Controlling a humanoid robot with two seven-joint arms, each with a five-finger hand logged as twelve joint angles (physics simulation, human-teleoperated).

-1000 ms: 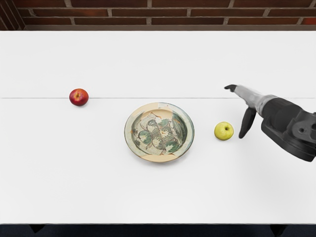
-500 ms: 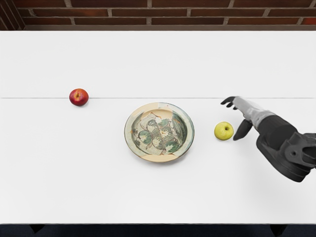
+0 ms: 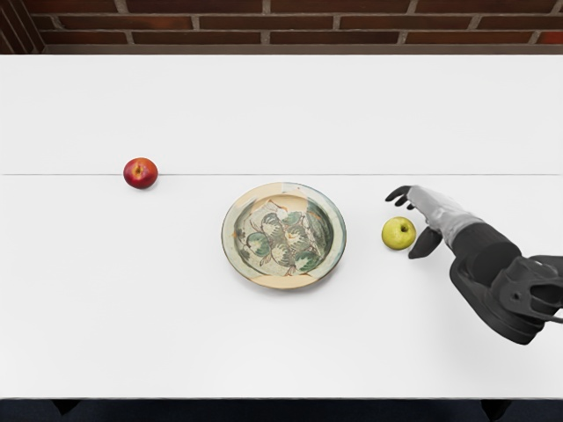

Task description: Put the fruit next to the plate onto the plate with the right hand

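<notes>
A white table [image 3: 264, 105] stands before a red brick wall [image 3: 281, 22]. The yellow-green apple [image 3: 398, 233] lies on it just right of the patterned plate [image 3: 234, 233]. The right hand [image 3: 426, 214], fingers spread and empty, is just beside the apple.

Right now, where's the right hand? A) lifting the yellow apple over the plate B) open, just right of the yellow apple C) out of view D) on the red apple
B: the right hand is spread open just right of the yellow apple, which lies on the table beside the plate.
</notes>
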